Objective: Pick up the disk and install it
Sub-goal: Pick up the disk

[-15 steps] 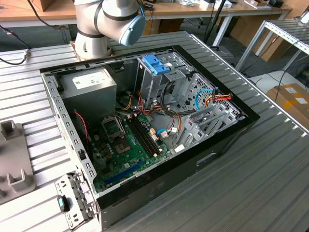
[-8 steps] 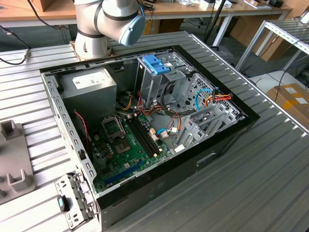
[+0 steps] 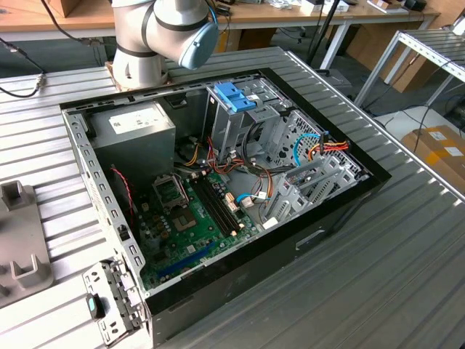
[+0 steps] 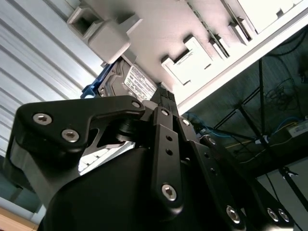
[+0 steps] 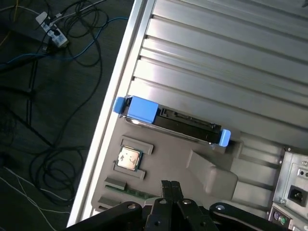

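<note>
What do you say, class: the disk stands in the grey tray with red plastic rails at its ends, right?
Wrong in the colour. The first wrist view shows the disk standing in the grey tray with light-blue plastic rails at its ends, not red.

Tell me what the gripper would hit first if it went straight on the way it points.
Probably the disk, standing on edge in the grey holder, right ahead of the gripper. Depth is unclear, so the holder itself might come first.
</note>
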You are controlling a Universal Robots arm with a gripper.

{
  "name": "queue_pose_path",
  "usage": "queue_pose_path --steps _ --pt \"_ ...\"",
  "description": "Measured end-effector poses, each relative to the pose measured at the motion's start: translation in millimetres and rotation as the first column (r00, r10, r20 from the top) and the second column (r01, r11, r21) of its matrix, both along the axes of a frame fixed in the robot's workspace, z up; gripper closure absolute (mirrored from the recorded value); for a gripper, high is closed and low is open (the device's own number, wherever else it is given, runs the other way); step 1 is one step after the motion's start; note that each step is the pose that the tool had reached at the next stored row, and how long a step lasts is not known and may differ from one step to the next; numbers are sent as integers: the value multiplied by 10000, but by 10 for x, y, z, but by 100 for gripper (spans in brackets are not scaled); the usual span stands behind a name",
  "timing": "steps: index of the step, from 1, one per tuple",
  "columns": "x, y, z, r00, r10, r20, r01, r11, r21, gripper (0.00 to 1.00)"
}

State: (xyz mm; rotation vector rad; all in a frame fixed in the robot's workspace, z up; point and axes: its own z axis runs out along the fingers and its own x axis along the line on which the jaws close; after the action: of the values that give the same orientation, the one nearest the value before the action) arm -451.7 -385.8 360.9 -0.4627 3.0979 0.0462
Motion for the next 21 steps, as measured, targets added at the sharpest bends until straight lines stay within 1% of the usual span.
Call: queue_pose_path --steps 5,10,13,17,21 --pt "0 0 0 9994 355 0 -355 9994 -8 90" --pt "0 0 0 9974 726 0 -726 9974 -16 90" --pt "0 0 0 9942 1074 -1 -1074 9942 -23 90" --pt "0 0 0 9908 1351 -2 -1351 9908 -29 90" --pt "0 0 0 9866 1633 -3 -1633 9866 -36 90"
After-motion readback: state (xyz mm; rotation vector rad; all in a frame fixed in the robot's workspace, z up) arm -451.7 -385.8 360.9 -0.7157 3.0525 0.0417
